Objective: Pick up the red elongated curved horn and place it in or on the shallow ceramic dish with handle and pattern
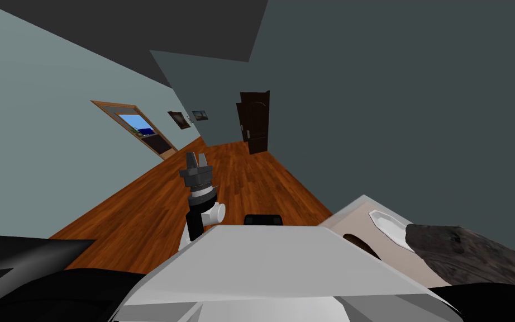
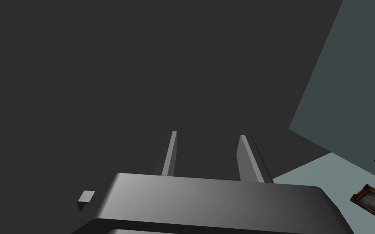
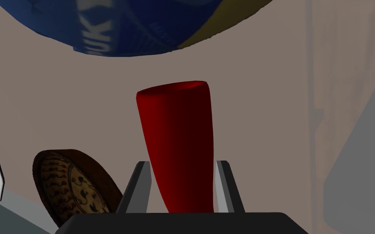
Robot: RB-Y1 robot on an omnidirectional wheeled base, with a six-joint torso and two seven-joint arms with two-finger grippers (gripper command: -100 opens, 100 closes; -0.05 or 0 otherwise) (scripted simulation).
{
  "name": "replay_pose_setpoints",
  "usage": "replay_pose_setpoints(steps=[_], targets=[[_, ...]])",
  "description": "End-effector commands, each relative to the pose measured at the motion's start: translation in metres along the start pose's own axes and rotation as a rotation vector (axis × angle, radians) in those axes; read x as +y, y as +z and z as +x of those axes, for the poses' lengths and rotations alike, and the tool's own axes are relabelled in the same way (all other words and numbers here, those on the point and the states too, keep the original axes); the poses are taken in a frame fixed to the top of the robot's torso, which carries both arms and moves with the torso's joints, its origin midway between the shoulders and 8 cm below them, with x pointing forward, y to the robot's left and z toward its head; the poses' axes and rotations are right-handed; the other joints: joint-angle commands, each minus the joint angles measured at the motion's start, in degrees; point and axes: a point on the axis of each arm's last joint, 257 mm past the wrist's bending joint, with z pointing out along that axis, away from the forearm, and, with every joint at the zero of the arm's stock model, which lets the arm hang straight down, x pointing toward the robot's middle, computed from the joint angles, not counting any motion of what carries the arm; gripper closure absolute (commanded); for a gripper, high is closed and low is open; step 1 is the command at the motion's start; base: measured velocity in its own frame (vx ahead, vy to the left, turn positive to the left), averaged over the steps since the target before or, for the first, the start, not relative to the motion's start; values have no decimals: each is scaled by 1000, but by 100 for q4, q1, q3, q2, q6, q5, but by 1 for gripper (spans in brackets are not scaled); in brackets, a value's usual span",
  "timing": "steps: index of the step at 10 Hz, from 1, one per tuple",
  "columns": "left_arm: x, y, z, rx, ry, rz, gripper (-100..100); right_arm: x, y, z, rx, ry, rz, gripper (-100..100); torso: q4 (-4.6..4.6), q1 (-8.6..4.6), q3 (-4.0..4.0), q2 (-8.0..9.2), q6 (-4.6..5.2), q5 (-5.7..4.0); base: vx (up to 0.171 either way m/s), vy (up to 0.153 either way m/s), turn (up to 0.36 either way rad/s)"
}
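Head view: the left gripper [image 1: 196, 162] stood raised over the floor [image 1: 156, 212], well apart from the table [image 1: 357, 215] at my right. It was most likely parked there to leave the other arm its room. On the table lay a white piece [image 1: 387, 226] and a dark lump [image 1: 463, 251], both toward the side away from me.

Left wrist view: its fingers [image 2: 169, 154] stood apart with nothing between them.

Right wrist view: the right gripper [image 3: 182, 162] stood open around the horn [image 3: 174, 130], one finger on each side of the narrow end. The wide open mouth pointed away from the hand. Gripping low on the taper would probably keep the mouth free to go down first. Whether the horn was off the table I could not tell.

The dish [image 3: 73, 183], brown and patterned, lay just beside the gripper, so the carry looked short. A blue ball [image 3: 162, 24] sat just beyond the horn's mouth and limited room forward. The white piece lay just past the dish. Bare tabletop on the horn's other side gave space to swing.
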Motion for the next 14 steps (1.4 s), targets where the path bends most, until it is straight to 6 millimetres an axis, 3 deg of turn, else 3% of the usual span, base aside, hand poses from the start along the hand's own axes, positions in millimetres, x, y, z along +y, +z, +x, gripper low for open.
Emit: replay_pose_setpoints(steps=[1, 2, 3, 4, 5, 6, 7, 9, 10, 11, 14], targets=[[0, 0, 0, 0, 0, 0, 0, -4, -5, 4, -3, -9, -1, 100, 0, 0, 0, 0, 0, 0, 69, 41, -55], [0, 0, 0, 0, 0, 0, 0, -2, -3, 2, -2, -5, -1, 100, -1, -1, -1, 0, 0, 0, 28, 19, -15], [0, 0, 0, 0, 0, 0, 0, -1, -4, 3, -3, -5, -2, 0, 1, -9, 5, 10, -3, -1, 5, 5, 2], [0, 0, 0, 0, 0, 0, 0, -33, -5, 44, 68, -42, 58, 100, 2, -15, 9, 18, -2, -2, 16, 104, -27], [0, 0, 0, 0, 0, 0, 0, -45, -6, 61, 100, -55, 81, 100, -6, 14, 10, 28, 13, 11, 23, 153, -77], [0, 0, 0, 0, 0, 0, 0, -45, -6, 61, 100, -55, 81, 100, -8, 40, 9, 27, 13, 22, -1, 91, -37], [0, 0, 0, 0, 0, 0, 0, -67, -12, 98, 167, -80, 126, 100, -6, 30, 12, 34, 13, 17, 19, 85, -68], [0, 0, 0, 0, 0, 0, 0, -88, -20, 135, 237, -105, 168, 100, -19, 36, 6, 31, 26, 32, 66, 97, -80], [0, 0, 0, 0, 0, 0, 0, -84, -19, 128, 223, -100, 161, 100, -23, 42, -3, 18, 27, 38, 65, 54, -26], [0, 0, 0, 0, 0, 0, 0, -88, -20, 135, 237, -105, 168, 100, -22, 30, -3, 18, 21, 34, 21, 13, 13], [0, 0, 0, 0, 0, 0, 0, -115, -36, 187, 341, -139, 224, 100, -29, 9, 0, 30, 36, 31, 60, 40, -46]])
